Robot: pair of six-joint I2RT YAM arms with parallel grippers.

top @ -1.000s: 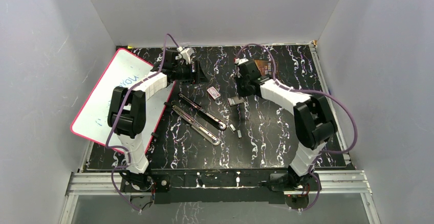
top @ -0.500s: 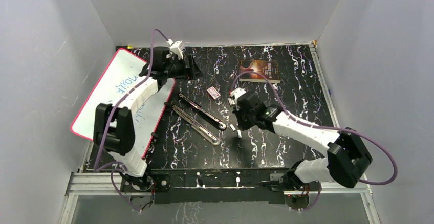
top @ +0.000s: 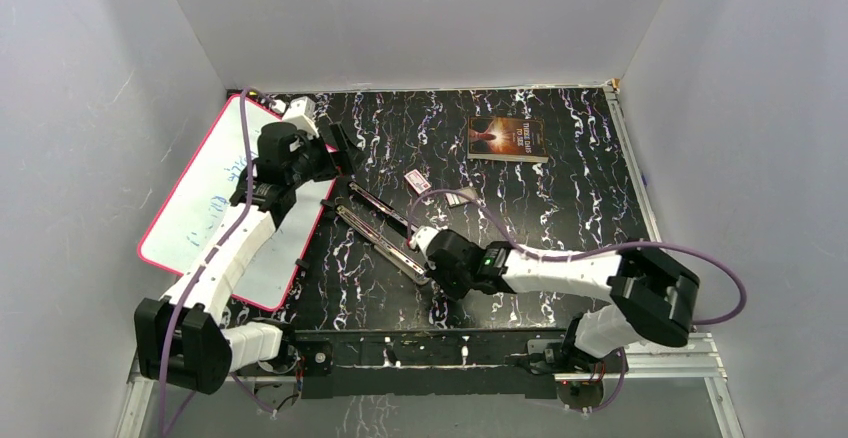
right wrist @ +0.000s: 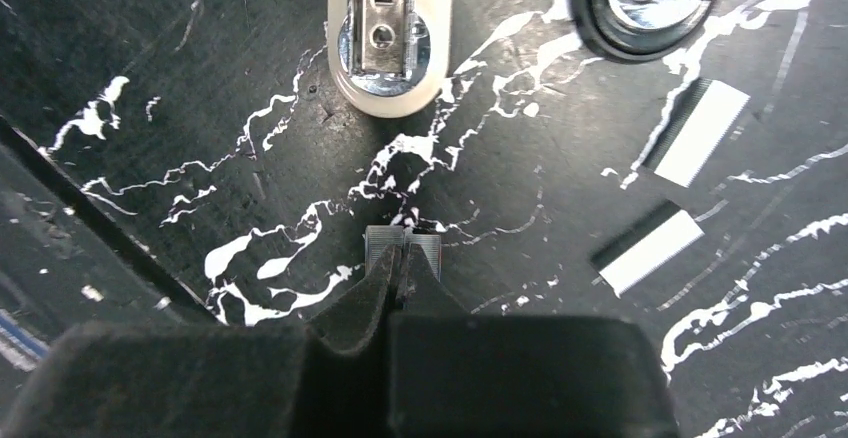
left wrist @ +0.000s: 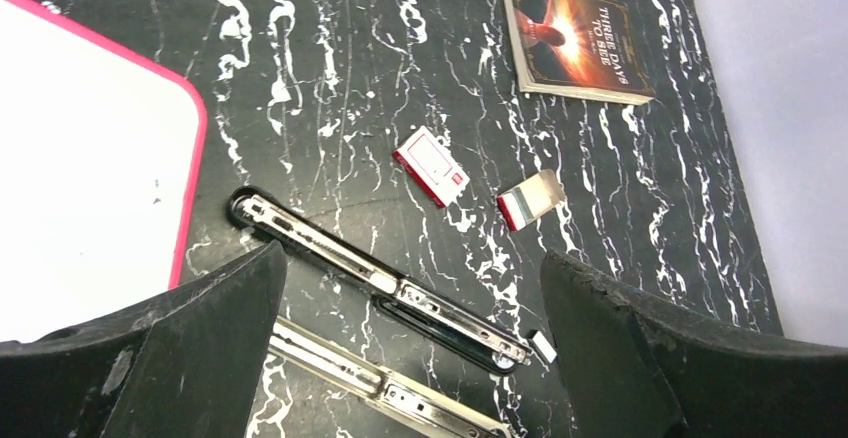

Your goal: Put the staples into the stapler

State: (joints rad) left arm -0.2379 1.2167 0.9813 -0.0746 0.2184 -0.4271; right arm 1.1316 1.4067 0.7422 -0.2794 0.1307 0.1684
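Observation:
Two long staplers lie opened flat, a black one and a cream one. My right gripper is shut, with a short grey strip of staples pinched at its tips. It sits just in front of the cream stapler's rounded end. Two more staple strips lie to its right on the table. My left gripper hovers above the staplers' far ends, open wide and holding nothing.
A red-and-white staple box and its pulled-out tray lie behind the staplers. A book rests at the back. A pink-edged whiteboard covers the left side.
My right arm swung from the staple box down to the cream stapler's near end, staying shut. My left arm drew back toward the whiteboard and its jaws opened wider.

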